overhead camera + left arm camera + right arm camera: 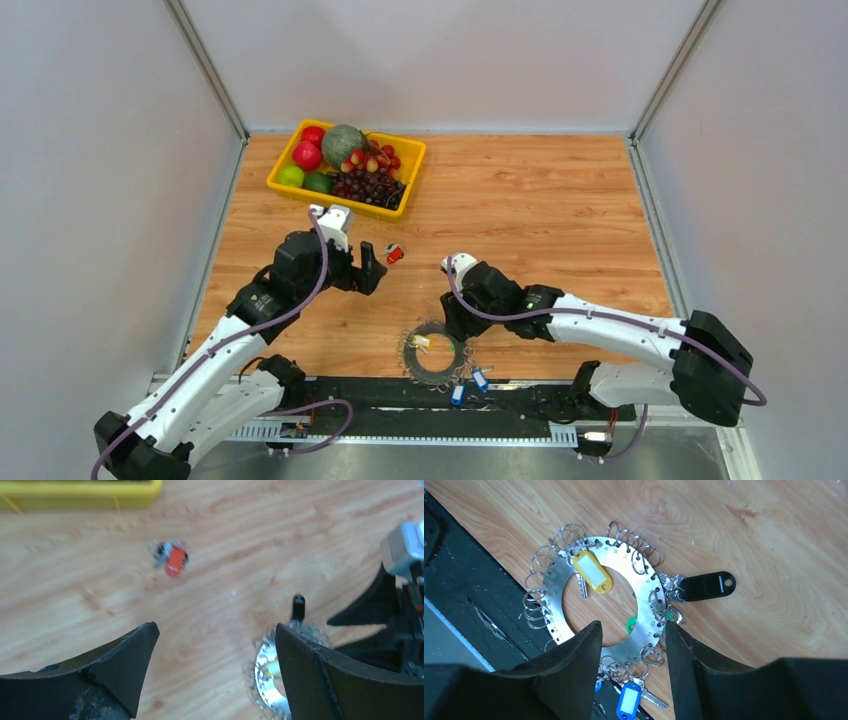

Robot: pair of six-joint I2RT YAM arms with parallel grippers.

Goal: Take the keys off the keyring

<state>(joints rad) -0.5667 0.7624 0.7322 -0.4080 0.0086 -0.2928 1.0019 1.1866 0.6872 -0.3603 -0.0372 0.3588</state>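
Keyring (412, 360): a flat, perforated metal ring hung with many small split rings, lying on the table at the near edge.

Top view: the right gripper (455, 325) sits over the ring's far-right rim. The left gripper (372, 268) hangs well to the ring's far left. A red key (394, 254) lies loose just beyond its tips. Two blue keys (458, 393) trail from the ring's near side onto the black base strip.

Left wrist view: fingers spread wide, nothing held. The red key (175, 561) lies ahead between them; the keyring (265, 670) is just beside the right-hand finger.

Right wrist view: fingers parted, held above the keyring (549, 610) band, not yet down around it. The green key (631, 625) lies between the tips, the yellow key (593, 571) ahead-left and the black key (706, 586) ahead-right.

Risk: closing here would shut on air above the ring. The two arms are also working close together.

Markings: tag windows blank; no legible writing.
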